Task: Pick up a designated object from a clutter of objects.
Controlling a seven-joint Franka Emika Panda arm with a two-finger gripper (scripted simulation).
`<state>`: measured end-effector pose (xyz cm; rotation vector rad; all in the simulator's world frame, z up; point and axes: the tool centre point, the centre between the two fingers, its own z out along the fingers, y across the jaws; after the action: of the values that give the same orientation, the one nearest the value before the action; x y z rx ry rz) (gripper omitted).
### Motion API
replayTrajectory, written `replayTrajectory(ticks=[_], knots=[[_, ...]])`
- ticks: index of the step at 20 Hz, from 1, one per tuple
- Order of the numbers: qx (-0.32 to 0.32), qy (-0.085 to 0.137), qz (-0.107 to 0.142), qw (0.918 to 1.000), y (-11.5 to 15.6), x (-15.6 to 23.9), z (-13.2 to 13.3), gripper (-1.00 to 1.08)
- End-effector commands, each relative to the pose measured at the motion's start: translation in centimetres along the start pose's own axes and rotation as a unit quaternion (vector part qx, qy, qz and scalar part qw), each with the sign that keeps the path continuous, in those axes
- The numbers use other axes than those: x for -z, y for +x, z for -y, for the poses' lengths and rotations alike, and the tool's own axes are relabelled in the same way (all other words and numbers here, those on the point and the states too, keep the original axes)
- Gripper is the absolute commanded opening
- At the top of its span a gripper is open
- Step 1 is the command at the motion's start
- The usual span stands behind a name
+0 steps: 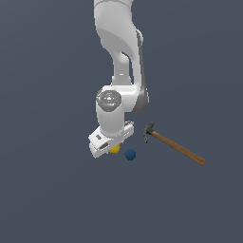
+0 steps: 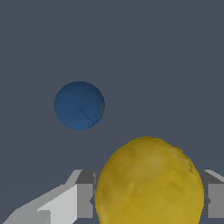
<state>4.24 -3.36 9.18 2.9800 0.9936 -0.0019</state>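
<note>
The small yellow ball (image 2: 148,183) fills the near part of the wrist view, set between my two fingers (image 2: 85,200), which press close on either side. In the exterior view the yellow ball (image 1: 114,149) peeks out from under my gripper (image 1: 113,147), low over the floor. The dark blue ball (image 1: 130,154) lies just beside it toward the exterior view's right and also shows in the wrist view (image 2: 79,105), apart from the gripper. The flat pink studded brick is hidden or out of view.
A wooden-handled hammer (image 1: 173,144) lies to the exterior view's right of the balls, its dark head nearest the arm and its handle pointing away. The floor is plain dark grey.
</note>
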Motion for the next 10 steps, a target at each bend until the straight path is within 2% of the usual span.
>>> replayTrajectory(ticks=[1, 10], knots=[[0.000, -0.001, -0.001, 1.0000, 1.1, 2.3, 0.9, -1.00], [0.000, -0.001, 0.000, 1.0000, 5.7, 11.8, 4.6, -1.00]])
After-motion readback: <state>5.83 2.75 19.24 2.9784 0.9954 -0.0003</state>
